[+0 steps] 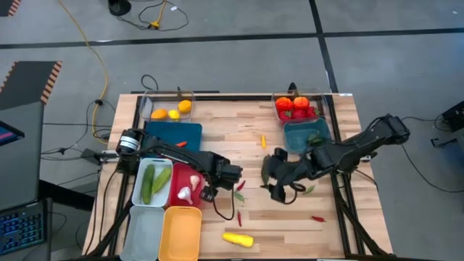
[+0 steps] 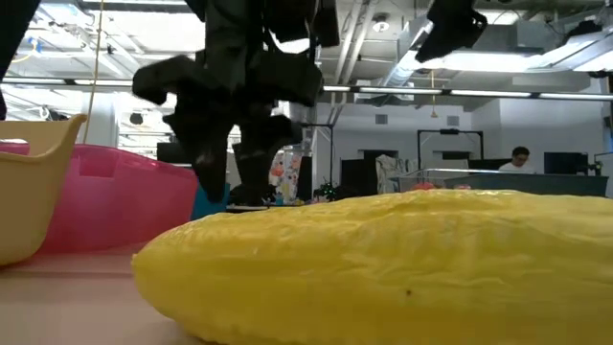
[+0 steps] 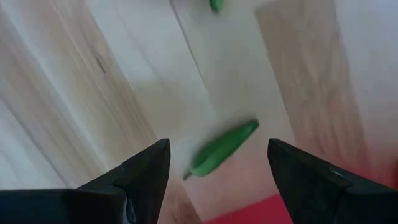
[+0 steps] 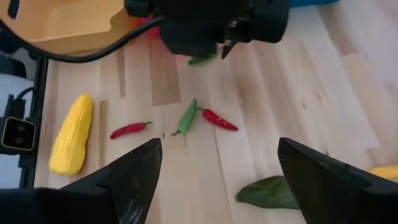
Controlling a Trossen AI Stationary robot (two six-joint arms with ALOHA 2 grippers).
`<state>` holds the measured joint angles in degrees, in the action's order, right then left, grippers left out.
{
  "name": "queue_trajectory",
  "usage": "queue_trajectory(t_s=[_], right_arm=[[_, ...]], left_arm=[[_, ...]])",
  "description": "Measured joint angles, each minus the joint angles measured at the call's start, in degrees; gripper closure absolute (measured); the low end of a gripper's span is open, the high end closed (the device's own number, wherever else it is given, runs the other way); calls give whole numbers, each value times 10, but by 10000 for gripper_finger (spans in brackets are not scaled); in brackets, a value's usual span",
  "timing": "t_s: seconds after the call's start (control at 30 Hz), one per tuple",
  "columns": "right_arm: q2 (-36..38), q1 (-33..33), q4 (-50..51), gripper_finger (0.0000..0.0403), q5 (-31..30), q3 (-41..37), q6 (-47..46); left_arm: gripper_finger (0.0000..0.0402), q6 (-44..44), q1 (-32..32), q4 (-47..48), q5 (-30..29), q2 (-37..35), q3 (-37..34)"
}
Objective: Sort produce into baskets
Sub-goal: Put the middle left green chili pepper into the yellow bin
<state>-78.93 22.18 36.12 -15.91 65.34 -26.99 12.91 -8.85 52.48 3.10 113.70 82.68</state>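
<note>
Left gripper (image 3: 217, 165), fingers apart and empty, directly above 1 green chilli (image 3: 221, 147) on the wooden table (image 1: 290, 217), beside the red basket (image 1: 179, 181). Right gripper (image 1: 274, 181), also spread and empty, near mid-table. Yellow squash (image 1: 238, 238) lies at the front edge.

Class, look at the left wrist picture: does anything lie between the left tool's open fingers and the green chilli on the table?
Nothing visible does. The green chilli lies on bare wood, framed between the open fingers of the left tool, which hovers above it beside the red basket.
</note>
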Motion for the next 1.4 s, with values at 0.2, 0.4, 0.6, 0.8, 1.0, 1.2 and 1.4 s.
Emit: queue_trajectory(t_s=[0.2,0.4,0.6,0.8,1.0,1.2,1.4], right_arm=[[-39,17,-26,56,0,0,0],[-57,22,-35,56,1,0,0],[-58,22,-50,56,4,0,0],[-58,22,-54,56,8,1,3],[-58,22,-53,56,8,1,4],[-58,22,-54,56,8,1,4],[-58,22,-54,56,8,1,4]], left_arm=[[146,2,-6,0,-9,10,-7],[146,3,-7,-7,-25,15,-11],[146,6,-8,-8,-38,38,-11],[152,10,-8,-9,-40,42,-12],[203,10,-10,-5,-40,41,-13],[261,10,-10,-3,-39,41,-13],[294,9,-10,-2,-38,41,-14]])
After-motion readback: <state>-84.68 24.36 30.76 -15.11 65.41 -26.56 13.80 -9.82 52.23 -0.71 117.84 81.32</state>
